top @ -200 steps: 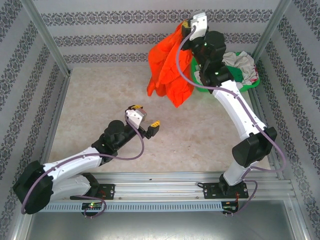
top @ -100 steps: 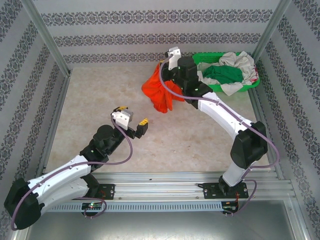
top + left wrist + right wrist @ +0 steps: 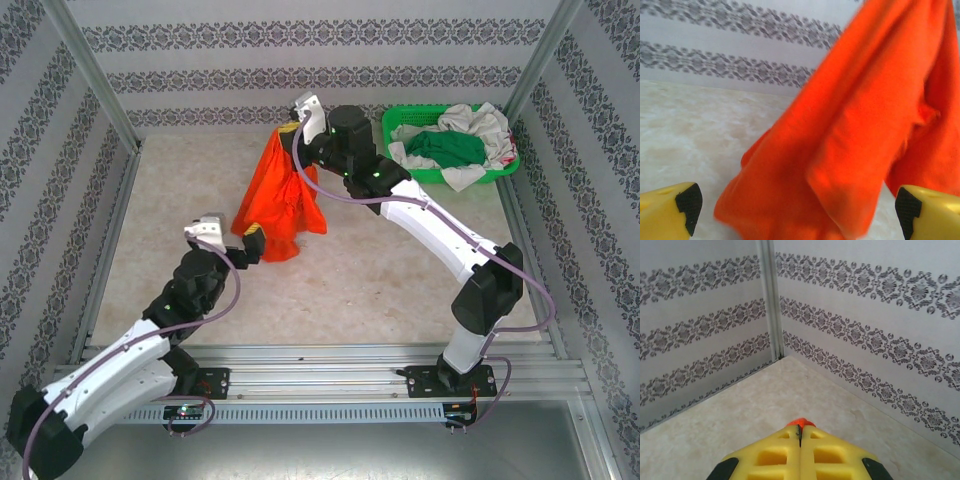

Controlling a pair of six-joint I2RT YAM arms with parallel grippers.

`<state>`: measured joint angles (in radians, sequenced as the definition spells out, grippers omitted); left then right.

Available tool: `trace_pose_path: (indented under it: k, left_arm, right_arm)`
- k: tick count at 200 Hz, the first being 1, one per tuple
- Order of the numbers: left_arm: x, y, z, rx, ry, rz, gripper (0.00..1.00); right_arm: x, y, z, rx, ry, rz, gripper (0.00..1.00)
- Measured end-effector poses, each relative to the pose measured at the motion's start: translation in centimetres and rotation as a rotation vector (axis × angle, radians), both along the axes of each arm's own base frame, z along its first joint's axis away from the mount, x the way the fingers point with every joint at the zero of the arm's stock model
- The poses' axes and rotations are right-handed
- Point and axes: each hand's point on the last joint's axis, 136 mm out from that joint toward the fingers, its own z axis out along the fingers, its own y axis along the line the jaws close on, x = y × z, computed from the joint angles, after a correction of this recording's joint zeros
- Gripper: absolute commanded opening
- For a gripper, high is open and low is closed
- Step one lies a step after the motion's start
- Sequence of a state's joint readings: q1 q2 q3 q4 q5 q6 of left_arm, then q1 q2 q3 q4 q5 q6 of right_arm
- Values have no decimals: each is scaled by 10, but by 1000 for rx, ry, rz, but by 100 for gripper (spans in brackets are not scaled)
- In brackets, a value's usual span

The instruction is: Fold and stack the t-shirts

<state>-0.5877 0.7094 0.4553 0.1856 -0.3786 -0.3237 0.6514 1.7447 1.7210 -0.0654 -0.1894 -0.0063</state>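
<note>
Left to right. The left gripper (image 3: 250, 240) sits low with its jaws spread wide and empty. In its wrist view the lower folds of the orange t-shirt (image 3: 855, 125) hang between and just beyond the two yellow fingers (image 3: 682, 202), not pinched. The shirt dangles bunched and twisted over the table (image 3: 400, 270), with its hem near the surface; whether it touches cannot be told. It hangs from the right gripper (image 3: 288, 128), whose jaws are closed on a small tuft of the cloth, seen as an orange sliver at the fingertips in the right wrist view. At far right, the green basket (image 3: 398, 120) holds the dark green t-shirt (image 3: 445, 148) and the white t-shirt (image 3: 480, 120). Probable failures are as follows. The right pinch looks slight, so a sideways tug could pull the cloth free and drop it in a heap. The left jaws may close on several gathered layers rather than a single hem corner, so the shirt would not spread flat. They may also close short of the cloth and catch nothing.
</note>
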Motion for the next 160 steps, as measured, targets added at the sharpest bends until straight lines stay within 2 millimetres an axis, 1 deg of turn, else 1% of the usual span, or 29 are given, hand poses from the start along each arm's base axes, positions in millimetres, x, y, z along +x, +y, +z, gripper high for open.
trace_pose_path:
  k: [18,24,31,37,46,49,52,70,86,98,110,120,130,145,160]
  left_arm:
    - [-6,15,8,-38,-17,53,100]
    - [-8,20,8,-47,-16,71,100]
    - [-9,25,8,-55,-11,92,100]
    - [-10,28,6,-57,-5,105,100]
    - [-11,32,4,-60,4,118,100]
    - [-11,32,3,-59,9,122,100]
    - [-11,33,1,-58,14,125,100]
    - [-10,36,-12,-52,69,144,100]
    - [-7,37,-26,-49,138,166,100]
    - [-5,37,-36,-58,192,178,100]
    - [-3,36,-48,-67,254,195,100]
    - [-3,36,-58,-82,306,207,100]
    - [-4,34,-71,-103,362,219,100]
    - [-8,31,-92,-142,452,231,100]
    - [-11,23,-113,-189,544,227,100]
  right_arm:
    - [4,-8,-14,-25,16,13,0]
    - [8,-15,-24,-37,30,5,1]
    - [13,-23,-36,-51,52,-6,5]
    - [18,-34,-50,-65,78,-22,15]
    - [25,-48,-71,-86,122,-46,43]
    - [28,-55,-81,-95,139,-58,48]
    - [31,-61,-87,-102,150,-69,51]
    - [46,-104,-133,-145,246,-179,57]
    - [54,-144,-161,-156,322,-304,62]
    - [54,-171,-172,-134,367,-391,63]
    - [48,-189,-176,-109,391,-448,64]
    - [40,-194,-176,-87,403,-468,65]
    - [32,-191,-174,-60,410,-466,65]
    - [18,-180,-175,-19,418,-448,65]
    - [0,-165,-189,4,457,-420,66]
